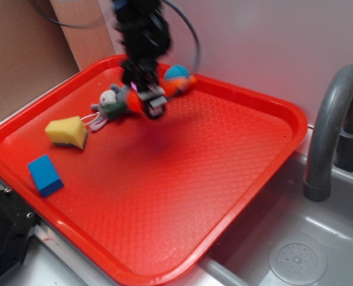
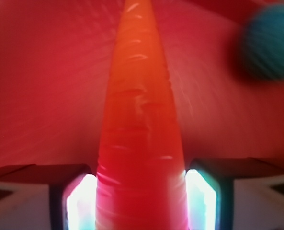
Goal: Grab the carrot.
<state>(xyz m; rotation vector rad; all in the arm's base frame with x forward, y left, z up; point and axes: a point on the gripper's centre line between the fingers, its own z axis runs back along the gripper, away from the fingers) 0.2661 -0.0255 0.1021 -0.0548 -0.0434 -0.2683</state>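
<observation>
The carrot (image 1: 132,103) is a glossy orange cone held above the far part of the red tray (image 1: 265,179), between a grey plush and a teal ball. My black gripper (image 1: 147,98) comes down over its middle and is shut on it. In the wrist view the carrot (image 2: 141,110) fills the centre, its thick part pressed between both fingers and its thin end pointing away; the gripper (image 2: 141,191) is closed on it. Its green stem end shows in front of the grey plush. The carrot hangs above the tray.
A grey plush (image 1: 111,102) lies just left of the gripper. A teal ball (image 1: 177,73) sits just right of it, also in the wrist view (image 2: 268,43). A yellow sponge (image 1: 67,131) and a blue block (image 1: 45,175) lie at the left. A sink faucet (image 1: 331,131) stands to the right.
</observation>
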